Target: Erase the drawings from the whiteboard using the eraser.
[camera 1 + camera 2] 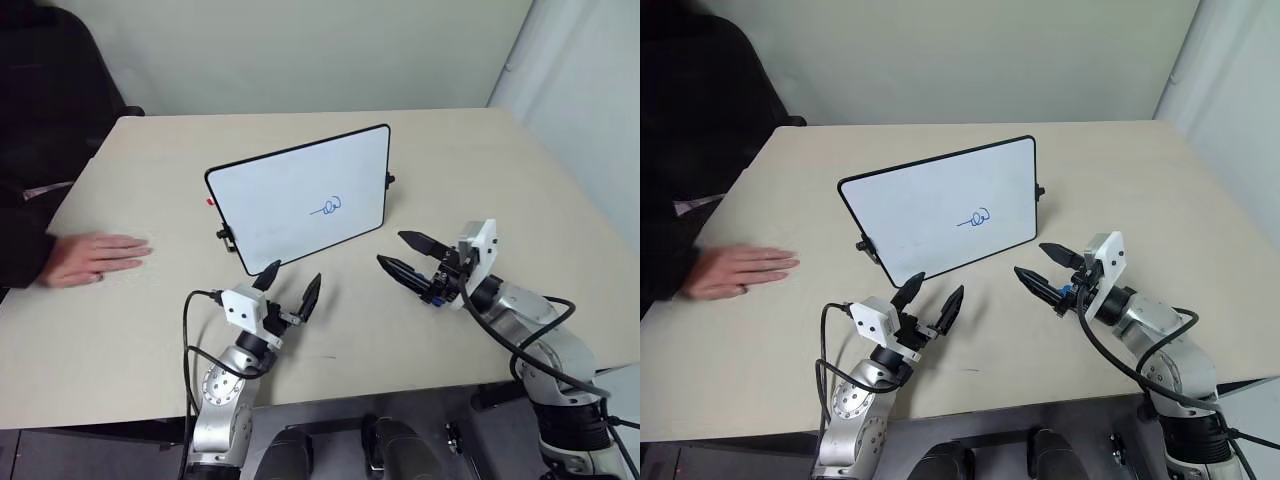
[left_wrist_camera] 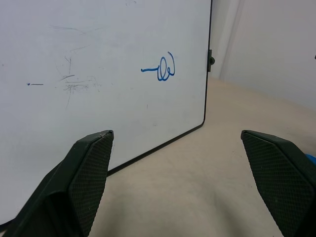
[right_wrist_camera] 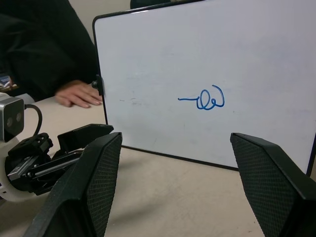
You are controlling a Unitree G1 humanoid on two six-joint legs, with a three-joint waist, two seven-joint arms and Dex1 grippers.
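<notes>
Near the right hand (image 1: pixel 407 254), fingers apart and empty, a blue eraser (image 1: pixel 434 297) peeks: probably light and stiff, best pinched across its sides. Left hand (image 1: pixel 292 285) also apart.

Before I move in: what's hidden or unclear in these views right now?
- Eraser: just a blue sliver behind the right gripper's fingers in the head views; where it rests is unclear.
- Whiteboard's support: hidden behind the board, every view.
- Person beyond the hand: cut off at the head views' left edge.
</notes>
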